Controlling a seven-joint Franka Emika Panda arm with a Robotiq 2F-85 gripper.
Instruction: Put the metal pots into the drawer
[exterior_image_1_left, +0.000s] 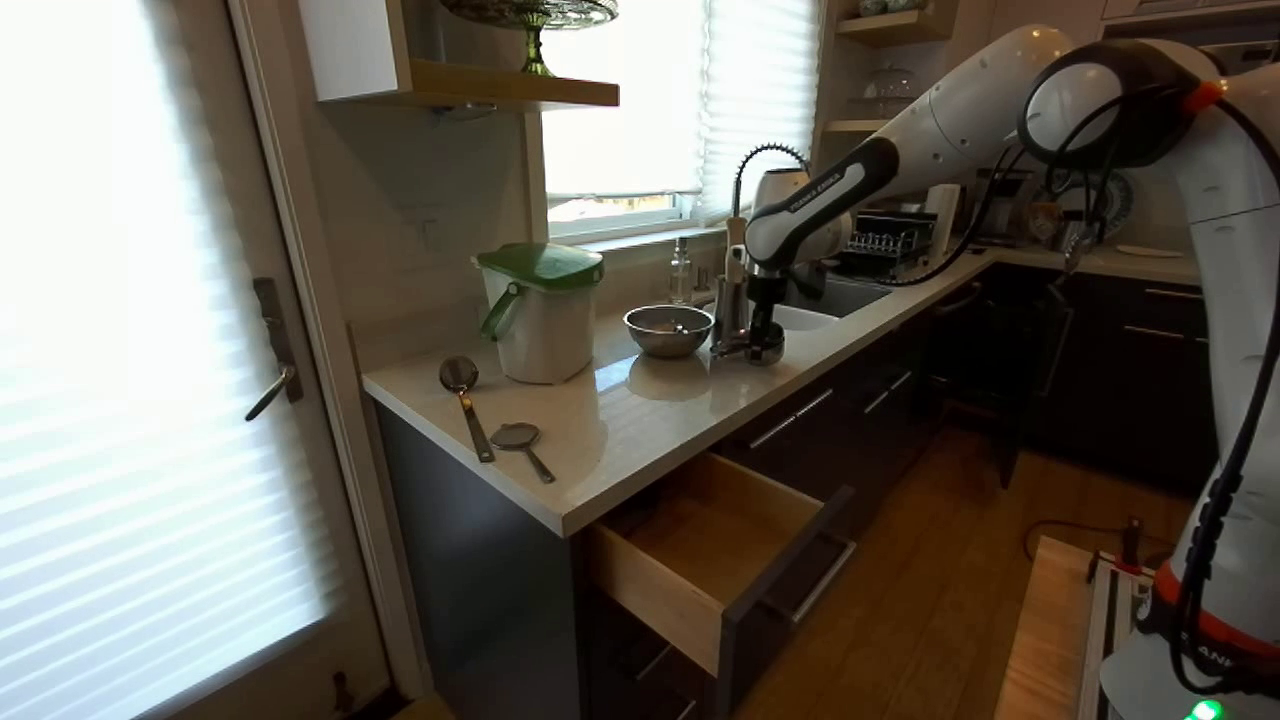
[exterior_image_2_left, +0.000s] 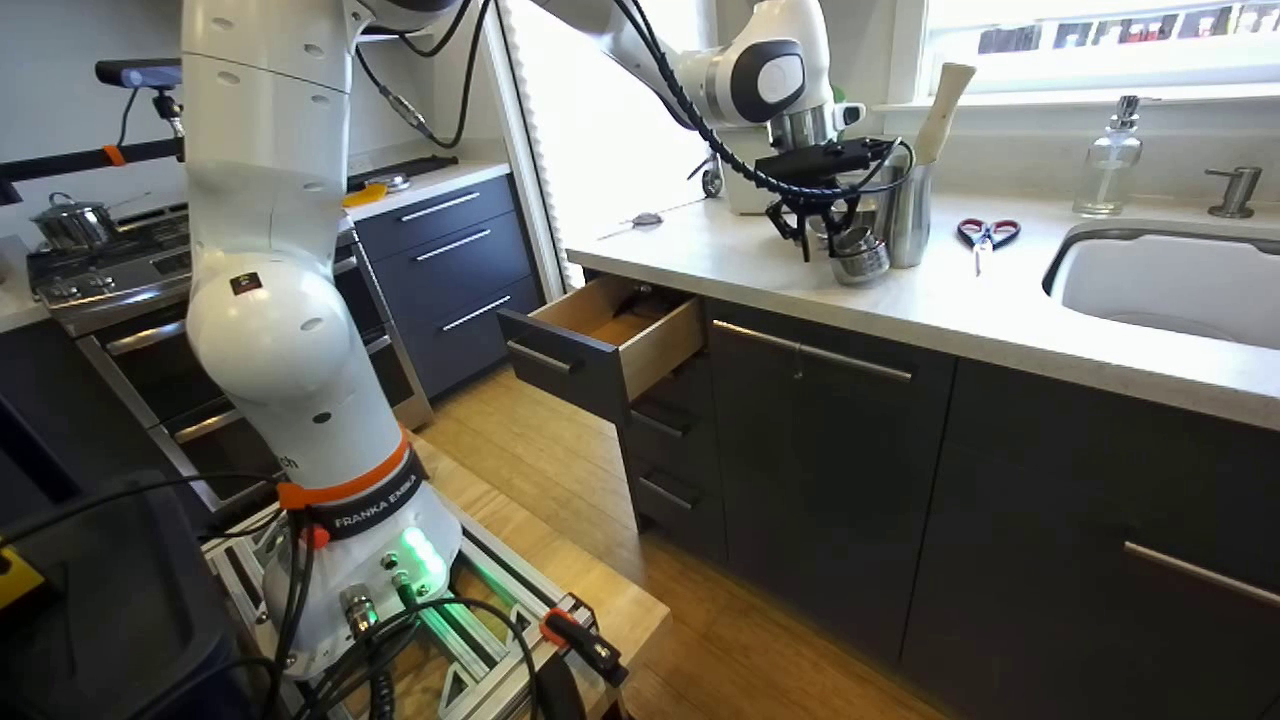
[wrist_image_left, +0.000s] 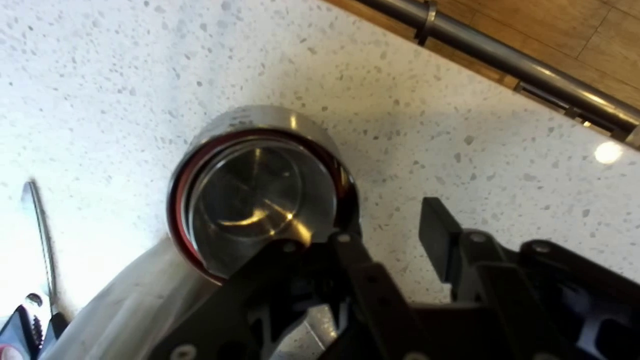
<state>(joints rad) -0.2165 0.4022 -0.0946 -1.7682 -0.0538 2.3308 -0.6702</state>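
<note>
1. wide metal pot and small metal pot both rest on the worktop, the small one near the front edge; your wrist view shows a strip of worktop between it and that edge.
2. your drawer stands open beneath the worktop's front edge, near its corner, reaching out over the floor.
3. your claw has its fingers apart: in the wrist view one overlaps the small metal pot's rim, the other stands outside it, worktop showing between them. you cannot tell whether either touches.
4. the wide metal pot looks bowl-like, shiny and silver, mouth up, its contents too blurred for you to name. the small metal pot is cup-like and darker, mouth up, with a red band inside the rim.
5. just beside the small metal pot you have a tall steel holder with a pale handle rising from it, crowding that side; contact between them you cannot tell.
6. scissors lie between that holder and the sink. a pale bin with a green lid stands near the wide metal pot; a ladle and a strainer lie toward the worktop's end.
</note>
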